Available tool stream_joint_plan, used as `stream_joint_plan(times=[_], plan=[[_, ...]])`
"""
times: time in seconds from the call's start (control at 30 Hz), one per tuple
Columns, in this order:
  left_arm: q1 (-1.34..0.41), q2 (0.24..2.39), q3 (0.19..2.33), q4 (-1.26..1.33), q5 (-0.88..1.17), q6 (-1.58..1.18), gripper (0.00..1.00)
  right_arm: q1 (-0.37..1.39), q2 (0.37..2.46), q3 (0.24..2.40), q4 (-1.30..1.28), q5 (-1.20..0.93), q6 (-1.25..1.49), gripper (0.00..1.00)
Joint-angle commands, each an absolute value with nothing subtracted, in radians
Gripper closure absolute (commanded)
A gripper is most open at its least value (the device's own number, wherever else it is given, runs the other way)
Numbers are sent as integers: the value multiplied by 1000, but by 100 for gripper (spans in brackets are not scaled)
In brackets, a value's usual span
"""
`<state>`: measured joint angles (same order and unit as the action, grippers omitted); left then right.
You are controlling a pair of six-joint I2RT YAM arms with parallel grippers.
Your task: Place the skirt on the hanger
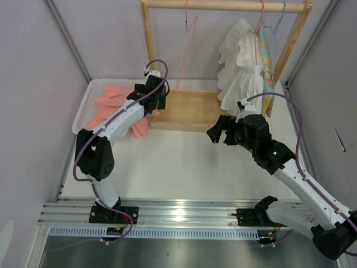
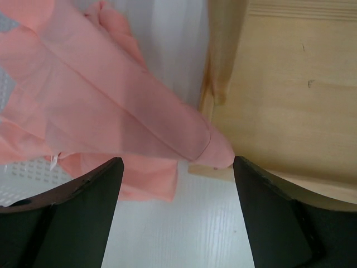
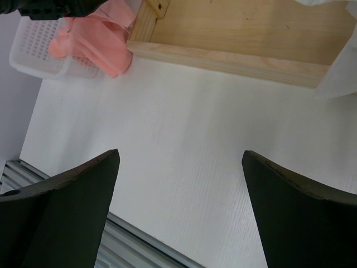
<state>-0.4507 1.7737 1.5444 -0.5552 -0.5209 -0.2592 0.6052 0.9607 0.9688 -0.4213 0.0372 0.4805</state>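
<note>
1. My left gripper (image 1: 158, 103) hangs over the near left corner of the wooden rack (image 1: 149, 39). It sits beside the white basket (image 1: 82, 109) at the table's left edge.
2. Its jaws are spread wide. In the left wrist view the two dark fingers (image 2: 83, 215) stand well apart and pinch nothing.
3. The skirt (image 1: 109, 101) lies crumpled in the basket. One salmon-pink fold spills over the basket's near rim onto the table (image 1: 184, 162).
4. From my left wrist, the skirt (image 2: 111, 111) fills the upper left of the view. Its pointed fold reaches the front edge of the rack's base board (image 2: 284, 84) and touches it there. I cannot tell whether my left fingers brush the cloth.
5. The hanger (image 1: 188, 47) is hooked on the rack's top rail, left of the middle. It hangs tilted, above the base board and well apart from the skirt.
6. My right gripper (image 1: 217, 134) is held above the open table in front of the rack, pointing left. Its jaws are also spread wide, with only white tabletop between the fingers (image 3: 72, 212).
7. From my right wrist, the skirt (image 3: 95, 42) and basket (image 3: 30, 53) show at the upper left, near the rack's corner.
8. On the right end of the rail hang a white ruffled garment (image 1: 240, 61), a blue hanger (image 1: 280, 22) and a pastel patterned garment (image 1: 269, 61).
</note>
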Motion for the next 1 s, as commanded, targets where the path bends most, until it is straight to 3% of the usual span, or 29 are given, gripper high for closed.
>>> stream_joint_plan(times=[0.0,0.4,0.97], plan=[[-451,1831,1687,-592,-554,-181,14,598,950,994,-411,12,462,1],[-520,1966,1782,-706,-655,-41,14,578,936,976,-407,-17,463,1],[-574,2013,1700,-692,-856,86,15,563,900,962,-422,-14,469,1]])
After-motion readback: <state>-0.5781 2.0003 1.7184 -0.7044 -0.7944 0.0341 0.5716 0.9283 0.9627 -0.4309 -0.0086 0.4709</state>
